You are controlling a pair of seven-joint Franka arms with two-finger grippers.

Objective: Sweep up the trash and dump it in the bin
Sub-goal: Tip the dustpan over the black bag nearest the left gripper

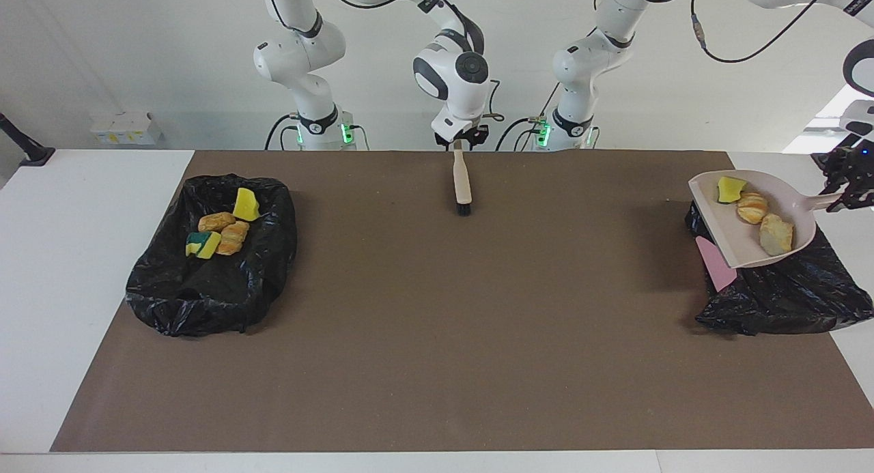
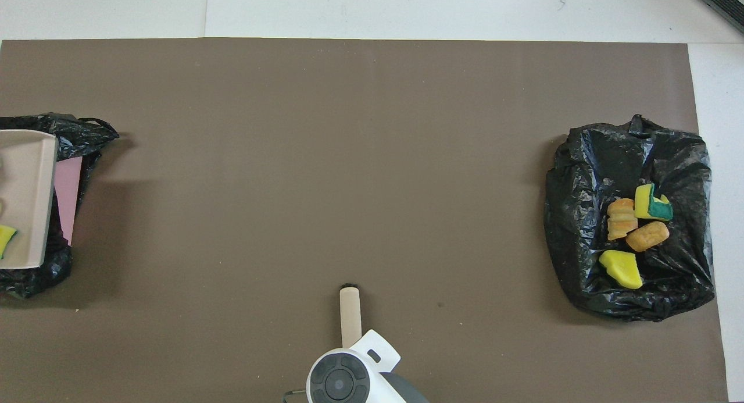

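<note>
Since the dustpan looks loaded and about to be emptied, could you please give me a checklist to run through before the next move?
1. Dustpan over the bin at the left arm's end: ok, it hangs above the black bag.
2. Load aboard: ok, one sponge chunk and two bread lumps lie in the pan.
3. Left gripper holding the pan's handle: ok.
4. Brown mat free of stray trash: ok, none visible.
5. Brush out of the way: ok, the right gripper has let go of it at mid-table, near the robots.
6. Pink sheet under the pan blocking the bin's mouth: cannot tell.
</note>
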